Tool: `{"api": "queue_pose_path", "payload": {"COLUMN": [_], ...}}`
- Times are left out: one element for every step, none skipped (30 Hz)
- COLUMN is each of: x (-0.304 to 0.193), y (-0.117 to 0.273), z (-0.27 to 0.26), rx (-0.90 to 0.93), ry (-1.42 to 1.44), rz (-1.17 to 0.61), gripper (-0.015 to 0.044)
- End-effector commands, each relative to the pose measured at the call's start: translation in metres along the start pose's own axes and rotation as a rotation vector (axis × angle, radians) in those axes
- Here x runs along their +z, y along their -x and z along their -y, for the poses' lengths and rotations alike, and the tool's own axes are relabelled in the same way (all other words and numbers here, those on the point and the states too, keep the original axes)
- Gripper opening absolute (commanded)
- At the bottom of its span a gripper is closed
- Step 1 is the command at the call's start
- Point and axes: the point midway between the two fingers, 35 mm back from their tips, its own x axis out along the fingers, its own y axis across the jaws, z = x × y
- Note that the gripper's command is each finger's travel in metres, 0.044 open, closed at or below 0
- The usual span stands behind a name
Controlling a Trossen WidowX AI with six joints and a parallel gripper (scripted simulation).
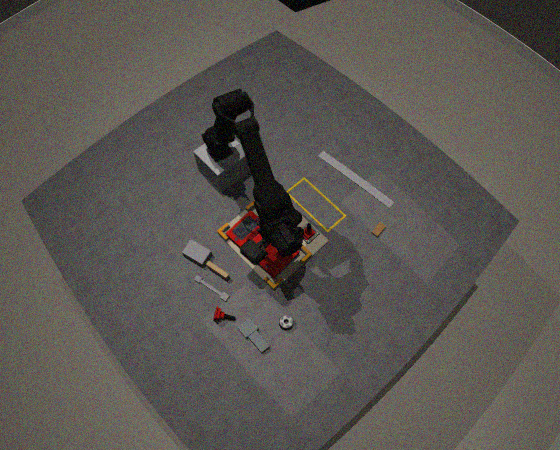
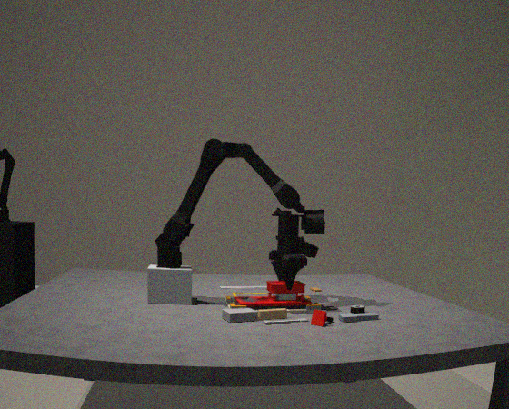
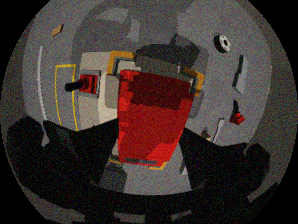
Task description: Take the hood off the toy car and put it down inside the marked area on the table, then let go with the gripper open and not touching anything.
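Observation:
The red hood [image 2: 277,286] [image 3: 152,135] is held between the two black fingers of my gripper [image 2: 290,287] [image 3: 150,125], which is shut on it. In the exterior view the hood is a little above the toy car [image 1: 236,235] [image 2: 250,302], with a grey part showing beneath it. The car's red body sits low on a beige base with orange corners. The marked area is a yellow outline [image 1: 325,197] [image 3: 65,65] on the table beside the base; nothing lies in it. The arm covers much of the car in the top view.
A red part with a black knob [image 1: 309,232] [image 3: 89,83] stands on the base, on the marked area's side. A long pale strip [image 1: 356,179] lies beyond the outline. A mallet [image 1: 197,252], a wrench [image 1: 211,288], a small red tool [image 1: 219,315] and a wheel [image 1: 286,322] lie on the other sides.

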Motion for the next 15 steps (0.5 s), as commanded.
{"api": "queue_pose_path", "payload": {"x": [0.001,0.001,0.001,0.002,0.002,0.002,0.002,0.002,0.002,0.002,0.001,0.001,0.001,0.001,0.001], "y": [0.006,0.007,0.009,0.012,0.016,0.020,0.024,0.028,0.033,0.038,0.043,0.047,0.049,0.050,0.050], "z": [0.001,0.001,0.001,0.001,0.001,0.001,0.001,0.001,0.001,0.001,0.001,0.001,0.001,0.001,0.001], "rx": [-0.003,-0.003,-0.003,-0.003,-0.003,-0.003,-0.003,-0.003,-0.003,-0.003,-0.003,-0.003,-0.003,-0.003,-0.003], "ry": [0.002,0.002,0.002,0.002,0.002,0.002,0.002,0.002,0.002,0.002,0.002,0.002,0.002,0.002,0.002], "rz": [0.007,0.007,0.007,0.007,0.007,0.008,0.008,0.008,0.008,0.008,0.008,0.008,0.008,0.008,0.008], "gripper": [0.0000,0.0000,0.0000,0.0000,0.0000,0.0000,0.0000,0.0000,0.0000,0.0000,0.0000,0.0000,0.0000,0.0000,0.0000]}}
